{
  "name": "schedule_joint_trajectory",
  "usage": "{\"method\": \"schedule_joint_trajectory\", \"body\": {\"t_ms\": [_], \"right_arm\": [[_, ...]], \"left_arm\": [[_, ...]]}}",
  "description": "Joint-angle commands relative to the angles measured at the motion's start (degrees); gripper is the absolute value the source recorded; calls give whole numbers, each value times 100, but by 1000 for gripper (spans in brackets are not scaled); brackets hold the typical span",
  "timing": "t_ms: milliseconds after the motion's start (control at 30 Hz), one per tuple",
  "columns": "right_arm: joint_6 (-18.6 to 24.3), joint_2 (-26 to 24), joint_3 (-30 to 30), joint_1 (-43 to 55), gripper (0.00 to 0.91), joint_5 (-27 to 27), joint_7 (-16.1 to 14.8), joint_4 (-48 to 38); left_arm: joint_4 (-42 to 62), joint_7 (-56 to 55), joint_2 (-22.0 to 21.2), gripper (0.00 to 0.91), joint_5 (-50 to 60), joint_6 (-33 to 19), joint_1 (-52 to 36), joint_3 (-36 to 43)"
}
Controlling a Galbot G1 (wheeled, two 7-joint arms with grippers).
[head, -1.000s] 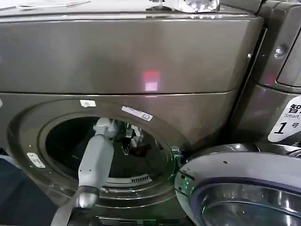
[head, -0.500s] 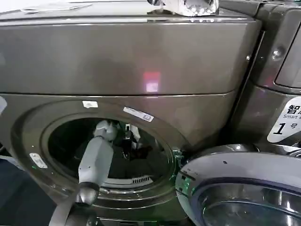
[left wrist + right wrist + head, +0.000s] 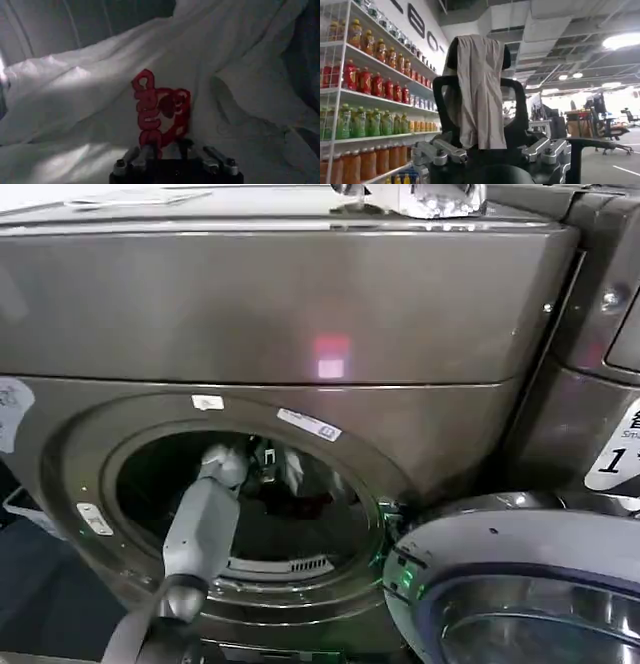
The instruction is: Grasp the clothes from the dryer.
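Here the clothes (image 3: 165,100) lie just before the left claw (image 3: 170,150).

Left arm extended forward, right gripper idle.
Left arm (image 3: 200,529) angled up and forward, wrist deep in front; left gripper (image 3: 170,150) fingers (image 3: 141,152) apart just before the cloth. Right gripper (image 3: 490,150) parked away from the work, fingers (image 3: 440,150) spread apart, holding nothing.
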Motion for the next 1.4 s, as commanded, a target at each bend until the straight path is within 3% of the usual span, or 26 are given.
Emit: {"method": "schedule_joint_trajectory", "body": {"t_ms": [33,133,200,267,300,400,667,800,1400], "right_arm": [[-12,-8,5,-13,907,32,15,18],[-12,-7,0,-18,907,30,38,35],[-357,23,43,-21,907,6,-5,167],[-223,21,17,7,907,-40,21,160],[94,8,-50,14,907,76,75,118],[110,27,-66,11,907,72,72,124],[133,31,-93,7,907,38,81,118],[141,31,-103,4,907,38,77,109],[146,61,-95,11,907,10,80,121]], "left_arm": [[-928,-1522,24,0,-1143,365,407,-114],[-1422,-2680,24,0,-1695,782,610,-180],[-1810,-3372,32,0,-2033,1091,776,-166],[-2061,-4162,4,0,-2332,1383,892,-122],[-2175,-4796,-26,0,-2727,1691,960,-54],[-2627,-5923,-156,0,-3341,2110,1134,-4],[-3133,-7946,-304,0,-4664,2299,1225,64],[-3158,-8147,-279,0,-5279,2470,1199,45],[-3233,-7987,-314,0,-5186,2452,1309,137]]}}
